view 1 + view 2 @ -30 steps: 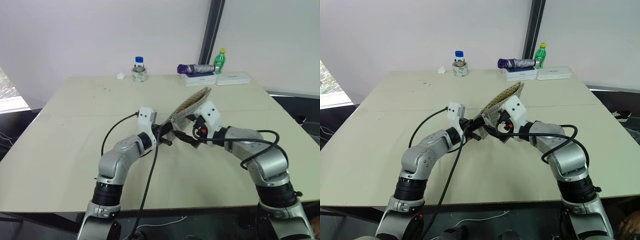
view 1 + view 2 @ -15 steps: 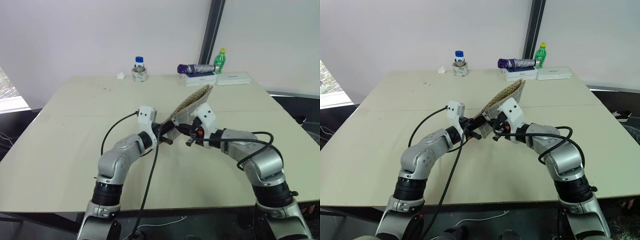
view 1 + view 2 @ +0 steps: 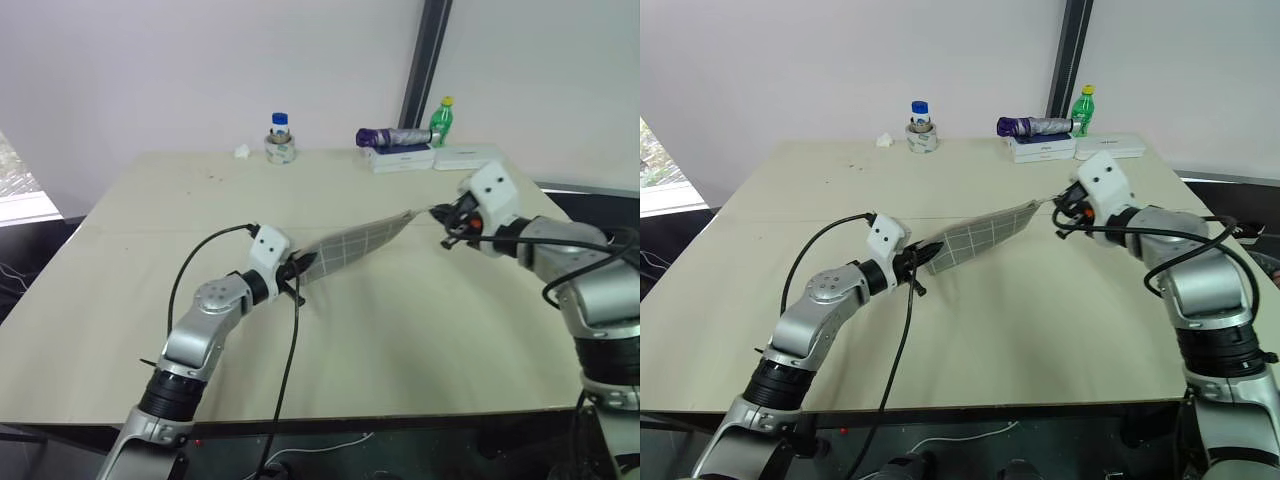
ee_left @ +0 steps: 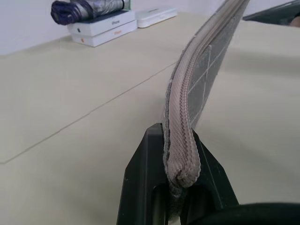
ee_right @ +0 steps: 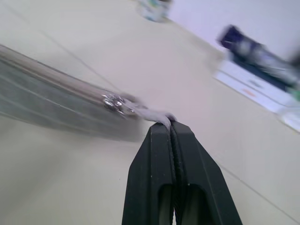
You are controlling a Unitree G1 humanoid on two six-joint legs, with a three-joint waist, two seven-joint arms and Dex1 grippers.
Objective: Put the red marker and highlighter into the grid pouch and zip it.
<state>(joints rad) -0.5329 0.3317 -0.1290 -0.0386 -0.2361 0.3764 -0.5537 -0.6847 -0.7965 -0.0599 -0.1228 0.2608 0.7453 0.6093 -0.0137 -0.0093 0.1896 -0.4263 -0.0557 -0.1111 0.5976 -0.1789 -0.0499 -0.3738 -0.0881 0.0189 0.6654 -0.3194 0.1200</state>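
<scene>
The grid pouch (image 3: 350,243) hangs stretched in the air between the two hands, clear of the pale beige desk (image 3: 150,260). The left hand (image 3: 297,271) is clamped on the pouch's near end, its black fingers (image 4: 145,187) pinching the zipper edge, which runs away from it toward the other arm. The right hand (image 3: 441,214) has its fingers pressed together on the light pull loop (image 5: 152,115) at the pouch's far end, just past the metal zipper slider (image 5: 112,101). The desk top is mostly bare, with a faint seam line crossing it under the pouch. Well beyond the left hand, near the far edge, stands a small blue-capped bottle (image 3: 279,138). Beyond the right hand lie white boxes (image 3: 405,157) with a folded purple umbrella (image 3: 390,136) on top and a green bottle (image 3: 439,121) just beside them. Behind the desk rises a plain white wall with a dark vertical post (image 3: 423,60).
</scene>
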